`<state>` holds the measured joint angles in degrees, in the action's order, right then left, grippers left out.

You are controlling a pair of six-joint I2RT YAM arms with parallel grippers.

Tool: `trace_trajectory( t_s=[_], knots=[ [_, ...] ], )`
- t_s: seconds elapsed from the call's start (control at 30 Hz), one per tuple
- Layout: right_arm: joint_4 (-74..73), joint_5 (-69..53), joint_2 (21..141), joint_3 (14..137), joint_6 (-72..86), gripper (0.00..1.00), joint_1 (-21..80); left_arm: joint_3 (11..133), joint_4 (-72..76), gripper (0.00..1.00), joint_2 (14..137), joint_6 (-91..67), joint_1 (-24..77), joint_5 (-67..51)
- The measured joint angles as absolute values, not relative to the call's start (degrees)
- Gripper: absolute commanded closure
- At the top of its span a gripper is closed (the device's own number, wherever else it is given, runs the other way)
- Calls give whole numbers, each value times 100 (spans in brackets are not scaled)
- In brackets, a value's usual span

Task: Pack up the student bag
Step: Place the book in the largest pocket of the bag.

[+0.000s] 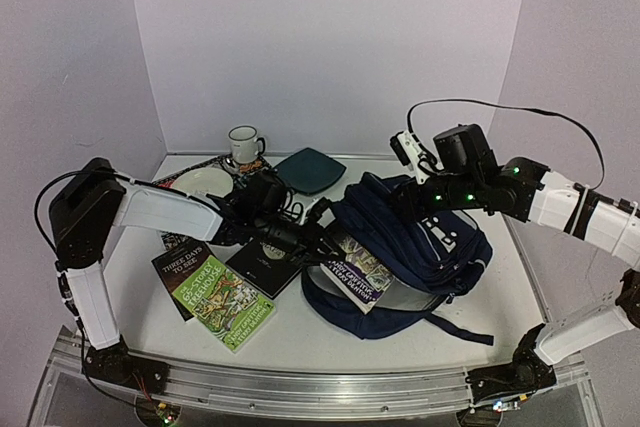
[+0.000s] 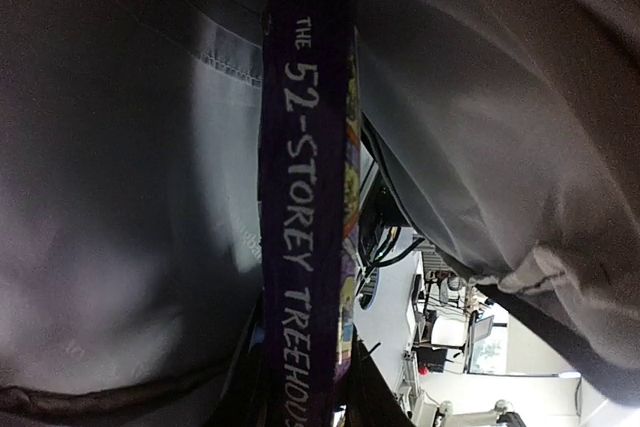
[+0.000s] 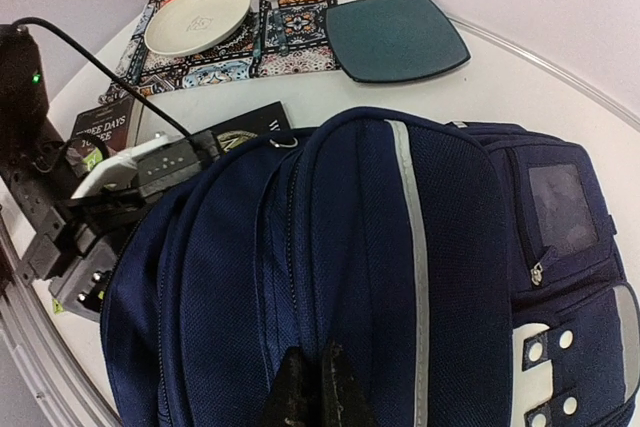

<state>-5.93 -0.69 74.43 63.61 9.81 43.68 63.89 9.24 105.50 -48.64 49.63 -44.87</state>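
Reaching to the right over the white table (image 1: 300, 347), the left gripper (image 1: 312, 242) clamps a purple paperback book (image 1: 358, 272) half inside the navy-blue fabric student bag (image 1: 450, 237) lying mid-table; beyond, the right arm angles down, right gripper (image 3: 312, 367) pinched together on the bag's top fabric.

Dark blue all over the student bag (image 3: 400, 247), with a thin pale grey stripe and some white patches. Purple down the side of the treehouse book (image 2: 305, 197), with white letters. Bright cartoon drawings on the green book (image 1: 225, 304). Plain black on the black book (image 1: 262, 265), with pale print. Dark teal for the square plate (image 3: 397, 37). Cream for the round plate (image 3: 197, 19). Orange, blue and white tiles on the mat (image 3: 305, 27). White with a dark rim for the mug (image 1: 243, 144).
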Motion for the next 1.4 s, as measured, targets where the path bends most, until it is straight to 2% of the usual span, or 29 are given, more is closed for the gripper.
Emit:
trace_trajectory(
  t_s=[0.63, 0.77, 0.97, 1.07, 1.23, 1.4],
  knots=[
    [-376, -362, 7443, 6037, 1491, 100, 4326, 7735, 1457, 99, 12210, -5083, 4960, -4211],
    [-293, -353, 7443, 5930, 1569, 100, 4305, 7895, 1503, 84, 12402, -5058, 4990, -4047],
    [-145, -261, 7435, 5811, 1588, 100, 4305, 7906, 1580, 54, 12418, -5037, 5015, -3673],
    [-113, -175, 7435, 5775, 1574, 100, 4305, 7848, 1800, 43, 12415, -5035, 5005, -3328],
    [-77, -22, 7435, 5714, 1494, 100, 4339, 7316, 1960, 30, 12162, -4843, 4998, -2828],
    [-30, 194, 7416, 5670, 1400, 100, 4377, 6894, 1987, 21, 11705, -4742, 5010, -2485]
  ],
)
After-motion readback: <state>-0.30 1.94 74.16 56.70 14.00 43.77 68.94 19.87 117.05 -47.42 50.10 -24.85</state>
